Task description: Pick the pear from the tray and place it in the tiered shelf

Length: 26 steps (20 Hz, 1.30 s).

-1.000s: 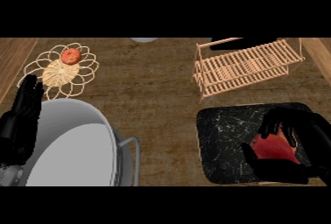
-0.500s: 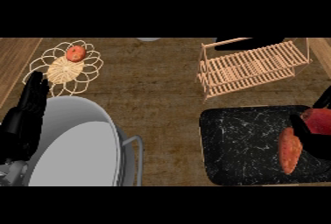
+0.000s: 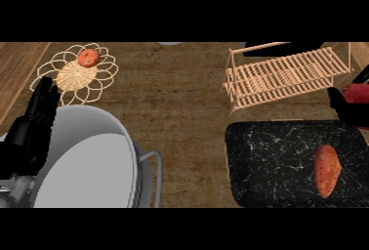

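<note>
- pear (image 3: 359,93) lifted off tray (image 3: 274,161), right robot hand (image 3: 344,108) curled round it
- now just beside tiered shelf (image 3: 284,75); placing comes next
- left robot hand (image 3: 34,127) open, resting at left

A: What sort of place?
B: A kitchen. Wooden counter (image 3: 180,97), with a big grey pot (image 3: 86,161) left of the black tray (image 3: 274,156).
A: Anything more?
B: A slatted shelf (image 3: 284,75) just behind the tray, a yam (image 3: 327,170) on it (on the tray, that is).

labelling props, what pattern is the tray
The tray is black with thin white veins; head view.
</note>
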Tool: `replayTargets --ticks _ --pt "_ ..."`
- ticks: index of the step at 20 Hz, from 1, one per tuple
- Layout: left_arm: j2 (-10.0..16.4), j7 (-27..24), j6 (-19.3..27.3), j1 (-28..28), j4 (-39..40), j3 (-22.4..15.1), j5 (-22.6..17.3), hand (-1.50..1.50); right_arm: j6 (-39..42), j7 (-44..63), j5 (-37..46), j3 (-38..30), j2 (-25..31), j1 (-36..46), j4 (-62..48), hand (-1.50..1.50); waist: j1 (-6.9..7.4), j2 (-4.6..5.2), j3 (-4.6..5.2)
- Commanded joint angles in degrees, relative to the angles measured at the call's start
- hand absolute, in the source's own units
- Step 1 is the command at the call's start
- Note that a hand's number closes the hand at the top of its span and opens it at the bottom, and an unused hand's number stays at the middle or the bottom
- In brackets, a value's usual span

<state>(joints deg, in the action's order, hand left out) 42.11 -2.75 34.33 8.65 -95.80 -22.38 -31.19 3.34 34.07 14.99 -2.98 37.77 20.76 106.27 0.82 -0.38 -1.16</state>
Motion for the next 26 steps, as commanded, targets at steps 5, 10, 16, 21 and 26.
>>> replayTargets --ticks 5,10,16,21,26 --pt "-4.4 0.0 -1.9 0.9 3.7 -0.2 -0.7 0.0 -5.0 -11.0 4.2 0.1 -4.9 6.5 -16.1 1.5 -0.21 0.71 1.15" --pt "-4.8 0.4 -0.8 1.5 3.4 -0.5 -0.9 0.0 -8.7 -14.7 7.0 0.6 -8.2 13.1 -25.8 1.5 0.07 0.72 1.17" --pt "-4.4 -0.2 -0.9 0.3 2.1 -1.7 0.0 0.0 -13.3 -24.5 11.6 1.9 -11.3 18.5 -42.1 1.5 0.96 0.97 1.14" --pt "-6.3 -1.4 0.7 -1.2 1.4 -2.6 0.6 0.0 -14.5 -26.0 5.7 -4.8 -13.6 21.8 -49.8 1.5 0.54 0.84 1.14" --pt "-5.9 0.3 1.2 0.0 1.2 -3.8 0.6 0.0 -11.9 -33.1 5.7 -4.8 -13.2 24.2 -59.2 -1.5 0.76 1.06 1.08"
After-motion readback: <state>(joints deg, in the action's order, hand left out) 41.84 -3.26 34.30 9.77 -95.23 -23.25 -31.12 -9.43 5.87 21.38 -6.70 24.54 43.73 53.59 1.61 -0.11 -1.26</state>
